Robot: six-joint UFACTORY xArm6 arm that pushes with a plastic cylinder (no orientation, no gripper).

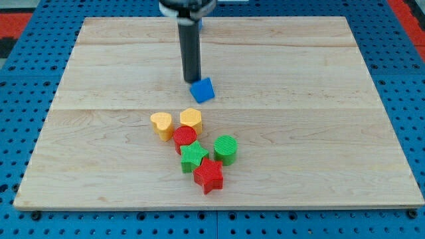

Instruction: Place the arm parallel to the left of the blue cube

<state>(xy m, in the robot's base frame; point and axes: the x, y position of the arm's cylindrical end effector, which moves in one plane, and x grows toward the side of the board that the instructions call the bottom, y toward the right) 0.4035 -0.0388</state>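
The blue cube [203, 89] sits on the wooden board [319, 99] a little above its middle. My tip [191, 81] is the lower end of the dark rod that comes down from the view's top. It stands right at the cube's upper left corner, touching it or nearly so. Below the cube lies a cluster of blocks: a yellow heart-like block [161, 124], a yellow hexagon-like block [191, 119], a red cylinder [185, 138], a green star [194, 157], a green cylinder [226, 149] and a red star [208, 175].
The board lies on a blue perforated base [20, 79] that shows around its edges. The cluster of blocks starts a short way below the blue cube.
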